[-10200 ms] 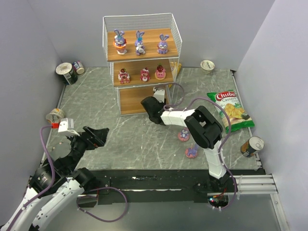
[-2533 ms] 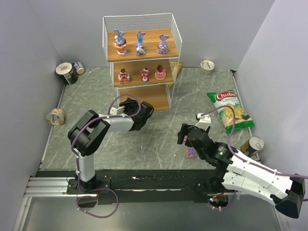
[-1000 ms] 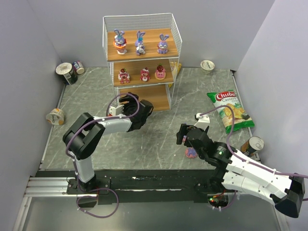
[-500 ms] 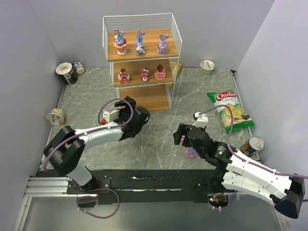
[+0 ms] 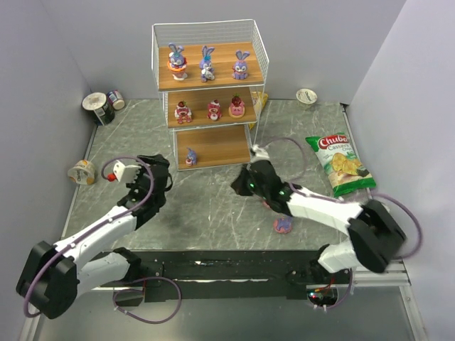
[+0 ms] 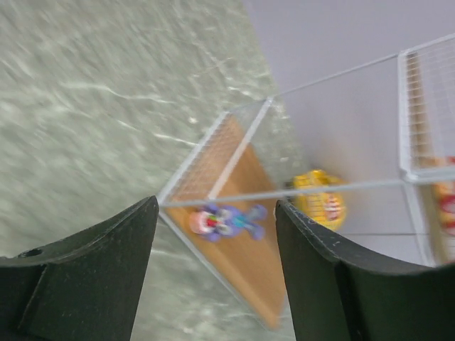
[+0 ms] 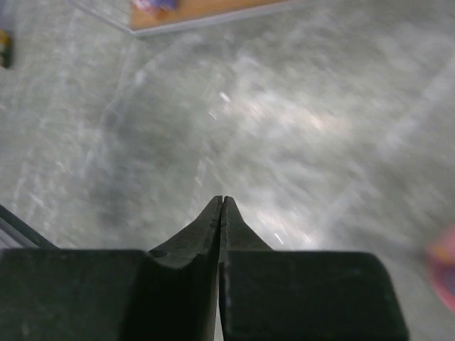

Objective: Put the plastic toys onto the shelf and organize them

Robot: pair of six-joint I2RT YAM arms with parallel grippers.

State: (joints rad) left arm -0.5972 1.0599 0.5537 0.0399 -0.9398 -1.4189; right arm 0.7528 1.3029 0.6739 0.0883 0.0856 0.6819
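Shelf: we see a white wire shelf (image 5: 220,143) with three brown wooden boards, standing at the far middle of the table (image 5: 199,206).
Top board: three purple-blue bunnies (image 5: 207,62) with long ears stand in a row.
Middle board: three pink-red round figures (image 5: 214,109) stand in a row.
Bottom board: one small purple toy (image 5: 190,158) stands near the left front corner. In the left wrist view it looks blurred (image 6: 224,220).
Toys on the table: one purple toy on a pink base (image 5: 283,225) stands free in front of the right arm. A second pink one (image 5: 269,204) is half hidden by this arm.
Materials: the table is grey with white veins, like marble. The toys are glossy plastic.
Left gripper (image 5: 153,181): its fingers (image 6: 85,284) are spread wide and hold nothing. It is to the left of the shelf, apart from it.
Right gripper (image 7: 222,204): the jaws are pressed together over the bare table, with nothing between them.
Hard to see: a yellow packet (image 6: 320,204) sits behind the shelf, and we cannot read it. A pink blur (image 7: 444,273) is cut off at the right edge of the right wrist view.
Others: a chip bag (image 5: 341,163) lies at the right.
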